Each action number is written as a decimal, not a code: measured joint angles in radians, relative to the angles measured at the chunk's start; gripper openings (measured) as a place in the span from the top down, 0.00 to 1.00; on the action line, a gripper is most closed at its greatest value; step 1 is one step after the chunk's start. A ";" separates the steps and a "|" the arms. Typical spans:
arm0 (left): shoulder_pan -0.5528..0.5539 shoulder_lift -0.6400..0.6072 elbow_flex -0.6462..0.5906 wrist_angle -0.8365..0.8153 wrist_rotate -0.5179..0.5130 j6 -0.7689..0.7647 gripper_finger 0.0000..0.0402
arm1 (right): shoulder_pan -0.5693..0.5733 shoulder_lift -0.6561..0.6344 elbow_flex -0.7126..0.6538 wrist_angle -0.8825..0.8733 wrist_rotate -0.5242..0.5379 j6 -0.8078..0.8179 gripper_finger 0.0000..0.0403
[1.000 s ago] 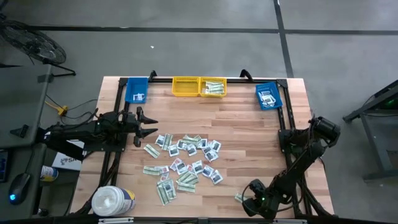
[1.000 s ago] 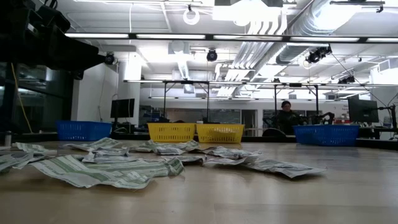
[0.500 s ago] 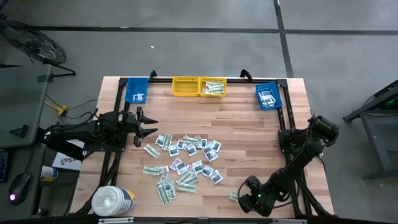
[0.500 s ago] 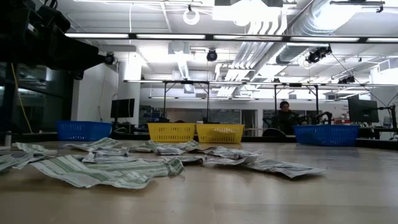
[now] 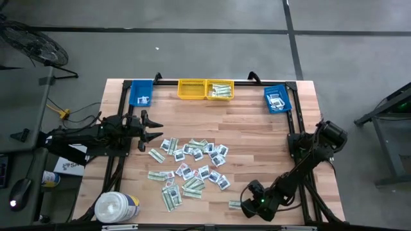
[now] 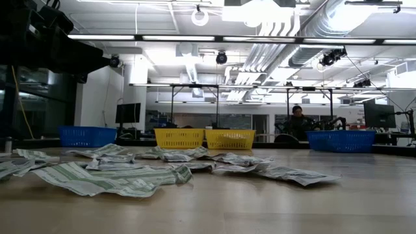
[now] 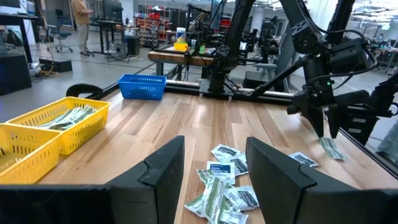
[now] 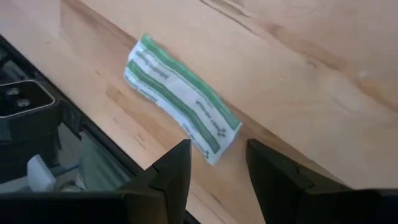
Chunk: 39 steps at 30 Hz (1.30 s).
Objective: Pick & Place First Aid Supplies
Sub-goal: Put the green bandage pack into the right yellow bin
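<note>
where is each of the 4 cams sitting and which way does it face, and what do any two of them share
High view: overhead, straight down on the table; both arms show.
Low view: at tabletop height, level across the packets into the room; no gripper shows.
Left wrist view: past the open left gripper across the table toward the right gripper.
Right wrist view: down past its fingers at a green-striped packet by the table edge.
Shared: the left wrist and high views both show that packet.

One camera looks straight down on the whole counter (image 5: 257, 128). One sits at counter level, facing the yellow bins (image 6: 204, 138). Each wrist camera looks past its own fingers; the left also sees those bins.
</note>
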 joint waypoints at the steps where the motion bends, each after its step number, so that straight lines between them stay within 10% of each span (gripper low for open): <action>1: 0.000 0.000 0.000 0.000 0.000 0.000 0.57 | -0.001 0.007 0.000 0.015 0.001 -0.006 0.63; 26: 0.000 0.000 0.000 0.000 0.000 0.000 0.57 | -0.055 0.023 -0.001 0.020 0.051 -0.093 0.70; 39: 0.000 0.000 0.000 0.000 0.000 0.000 0.57 | -0.059 0.025 -0.003 0.001 0.101 -0.149 0.96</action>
